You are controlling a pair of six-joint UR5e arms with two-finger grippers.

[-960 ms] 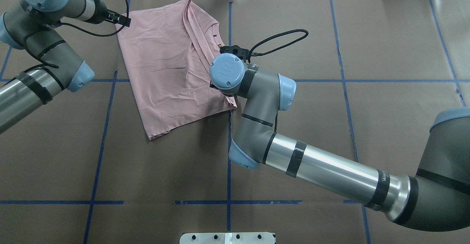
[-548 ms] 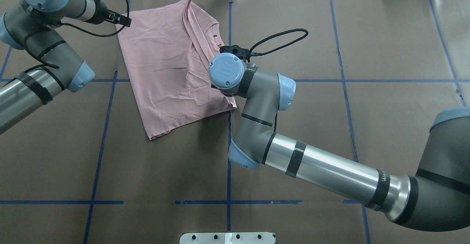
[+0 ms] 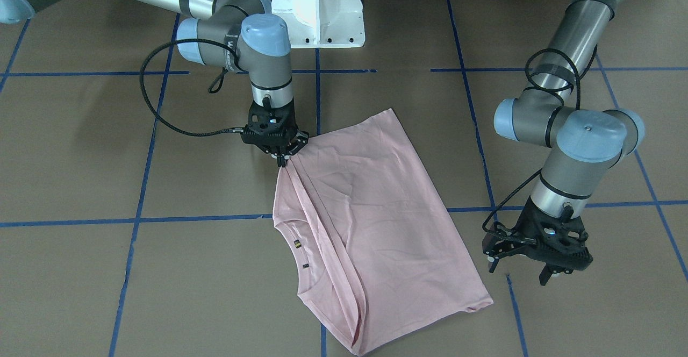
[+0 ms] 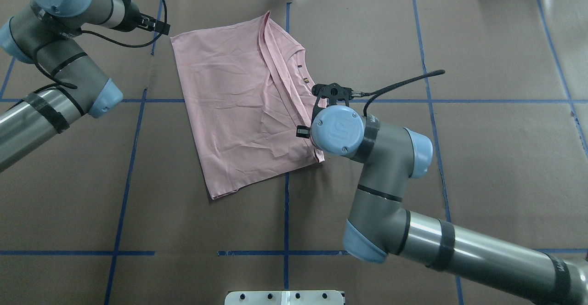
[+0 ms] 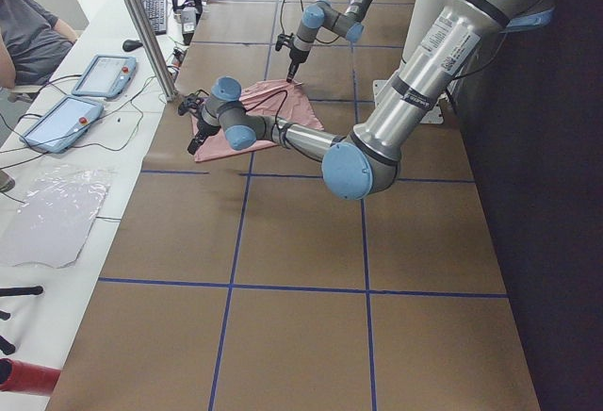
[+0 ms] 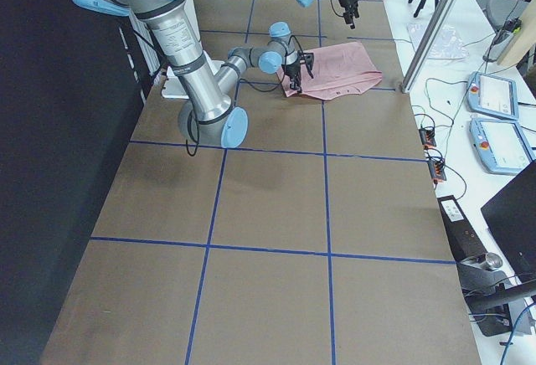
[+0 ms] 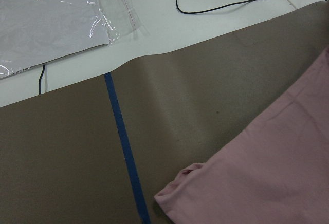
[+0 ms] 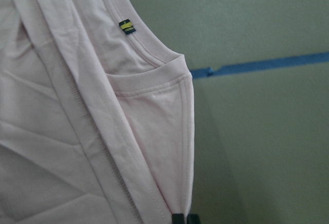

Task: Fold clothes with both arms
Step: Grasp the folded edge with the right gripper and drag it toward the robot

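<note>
In the front-facing view, a pale pink T-shirt (image 3: 376, 222) lies folded and flat on the brown paper-covered table (image 3: 161, 281), slanting across the blue tape lines (image 3: 204, 218). The right gripper (image 3: 281, 159) points straight down, clenched on the shirt's back left corner. The left gripper (image 3: 518, 271) hangs just beside the shirt's opposite end, its fingers spread and holding nothing.

From overhead, the T-shirt (image 4: 229, 112) sits left of the table's centre with its collar (image 4: 298, 61) toward the right. The right arm's wrist hides that gripper's fingers at the shirt's near right corner. The left gripper (image 4: 156, 24) is just off the far left corner, not touching it.

In the exterior left view, the T-shirt (image 5: 283, 109) lies far along the table, with the left gripper (image 5: 193, 128) at its near end. A person (image 5: 28, 34) sits at the side bench.

In the exterior right view, the right gripper (image 6: 293, 80) stands at the near edge of the T-shirt (image 6: 343, 68).

The left wrist view shows a hemmed shirt corner (image 7: 257, 172) beside a tape line. No fingers are in frame.

In the right wrist view, black fingertips (image 8: 178, 219) are pinched together on a stitched fabric edge below the ribbed collar (image 8: 149, 54).
</note>
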